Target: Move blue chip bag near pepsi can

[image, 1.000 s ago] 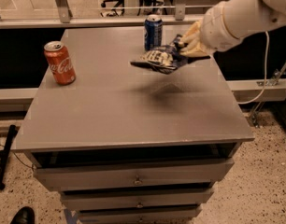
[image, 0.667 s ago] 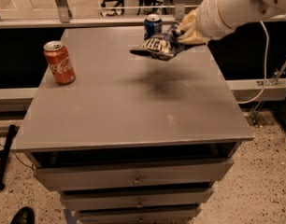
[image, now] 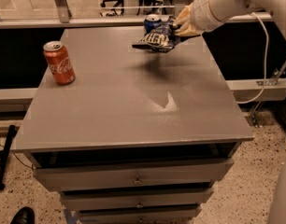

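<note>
Gripper (image: 177, 28), upper right, clamped on blue chip bag (image: 154, 40) beside pepsi can (image: 152, 20); light, crinkly, slippery, so you pinch its edge seam.

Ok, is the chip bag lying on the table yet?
No, the gripper holds the chip bag in the air by the Pepsi can at the far side of the table, its shadow cast below it.

Crinkly glossy foil bag (image: 157, 38); shiny metal pepsi can (image: 152, 20); smooth matt surface (image: 133, 111); end effector (image: 179, 28), far right, pale cloth-like cover, gripping bag.
</note>
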`<state>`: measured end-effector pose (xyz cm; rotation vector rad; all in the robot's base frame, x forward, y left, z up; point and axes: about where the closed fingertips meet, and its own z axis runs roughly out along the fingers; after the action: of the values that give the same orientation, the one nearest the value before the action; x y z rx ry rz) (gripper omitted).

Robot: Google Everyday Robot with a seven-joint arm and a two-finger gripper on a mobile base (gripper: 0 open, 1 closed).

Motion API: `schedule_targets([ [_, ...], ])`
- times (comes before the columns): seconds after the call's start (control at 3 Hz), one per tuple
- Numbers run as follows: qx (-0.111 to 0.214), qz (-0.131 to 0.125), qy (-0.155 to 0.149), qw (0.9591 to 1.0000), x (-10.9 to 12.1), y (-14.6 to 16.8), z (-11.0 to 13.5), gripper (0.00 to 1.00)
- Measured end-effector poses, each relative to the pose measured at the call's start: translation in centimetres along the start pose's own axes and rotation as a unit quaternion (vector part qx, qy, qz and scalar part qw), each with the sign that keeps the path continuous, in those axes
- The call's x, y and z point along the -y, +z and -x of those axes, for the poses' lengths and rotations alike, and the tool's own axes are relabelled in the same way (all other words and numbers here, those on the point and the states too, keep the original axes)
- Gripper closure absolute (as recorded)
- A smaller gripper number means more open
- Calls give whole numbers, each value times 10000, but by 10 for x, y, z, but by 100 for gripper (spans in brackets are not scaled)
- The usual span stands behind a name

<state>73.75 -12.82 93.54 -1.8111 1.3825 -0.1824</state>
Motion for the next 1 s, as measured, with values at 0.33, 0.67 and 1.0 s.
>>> schedule_targets([
  [0.33, -61, 44, -29, 10000, 4, 11, -18, 100],
  [0.67, 64, 163, -25, 9998, 2, 22, -28, 84],
  [1.0, 176, 291, -45, 9994, -1, 29, -33, 61],
])
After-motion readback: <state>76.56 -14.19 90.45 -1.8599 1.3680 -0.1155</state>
